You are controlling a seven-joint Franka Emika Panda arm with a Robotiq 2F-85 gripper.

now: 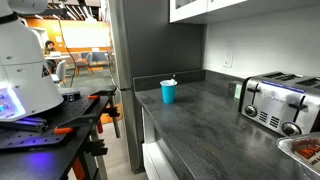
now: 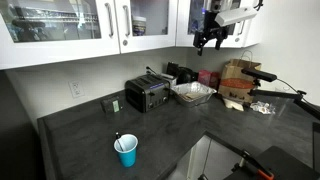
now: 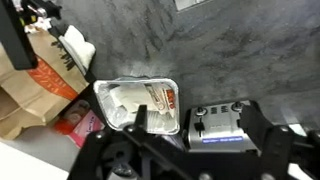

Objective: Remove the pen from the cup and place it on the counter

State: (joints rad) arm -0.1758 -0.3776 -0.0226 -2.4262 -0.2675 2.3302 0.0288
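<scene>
Closest to the lens in the wrist view, the hand (image 3: 197,140) shows two dark fingers spread wide with nothing between them. Beneath it lie a foil tray (image 3: 140,105) and a silver toaster (image 3: 222,128), with a brown paper bag (image 3: 35,85) off to one side. In an exterior view the hand (image 2: 210,40) hangs high, level with the white wall cabinets (image 2: 60,25), over the far end of the dark worktop (image 2: 80,130). The teal cup (image 2: 126,153) stands upright near the worktop's front edge, well apart from the hand and on the other side of the toaster. The pen (image 2: 118,137) is inside it, leaning against the rim with only its upper end showing. By these signs the task sits at its first step, the reach toward the cup, with no grasp begun. The next move calls for crossing past the toaster, descending over the cup, lining the fingers up across the pen's exposed end, pinching it, and lifting straight so the light cup does not tip.
</scene>
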